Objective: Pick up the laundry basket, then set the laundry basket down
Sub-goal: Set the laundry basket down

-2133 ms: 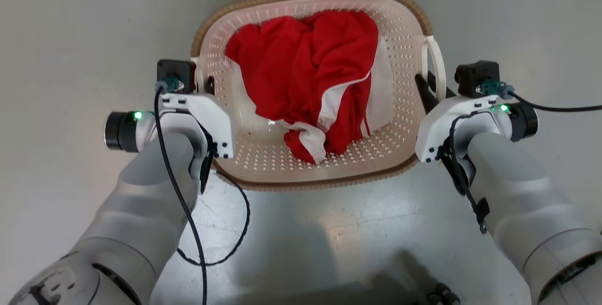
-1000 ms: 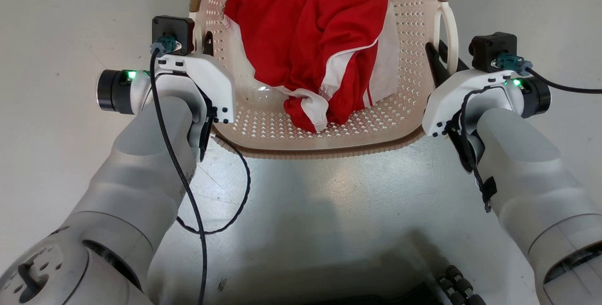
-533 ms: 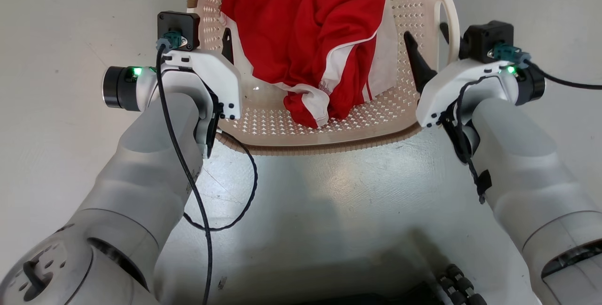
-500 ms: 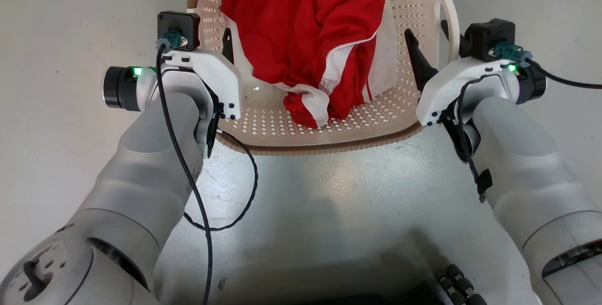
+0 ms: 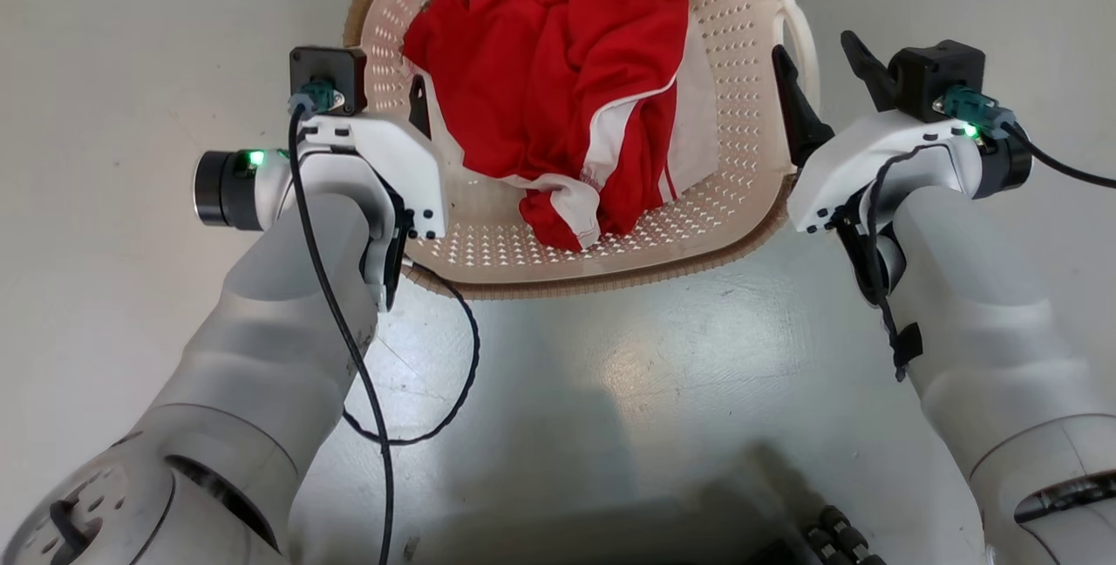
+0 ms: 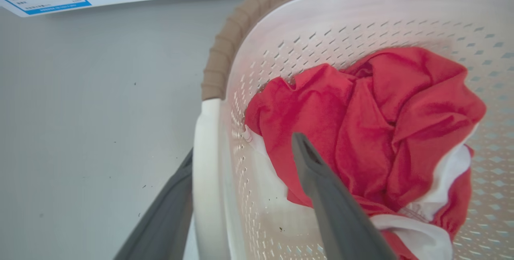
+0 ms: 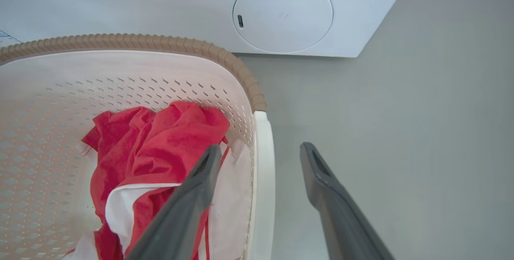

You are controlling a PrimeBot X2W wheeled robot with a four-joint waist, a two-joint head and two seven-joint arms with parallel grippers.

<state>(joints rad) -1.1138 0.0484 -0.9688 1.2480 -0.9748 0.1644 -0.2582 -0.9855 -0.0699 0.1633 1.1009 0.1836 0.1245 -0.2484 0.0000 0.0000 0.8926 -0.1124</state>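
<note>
Right end effector [image 7: 260, 149] wide astride handle [image 7: 265, 196] of laundry basket [image 7: 120, 71]

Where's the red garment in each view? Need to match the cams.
Head view: red garment upper centre, inside the laundry basket.
Left wrist view: red garment centre-right, in the basket.
Right wrist view: red garment lower left, in the basket.
Shared landmark: the basket's brown rim.

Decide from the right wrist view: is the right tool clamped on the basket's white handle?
No: the right tool stands open, its fingers spread either side of the handle with gaps showing.
</note>
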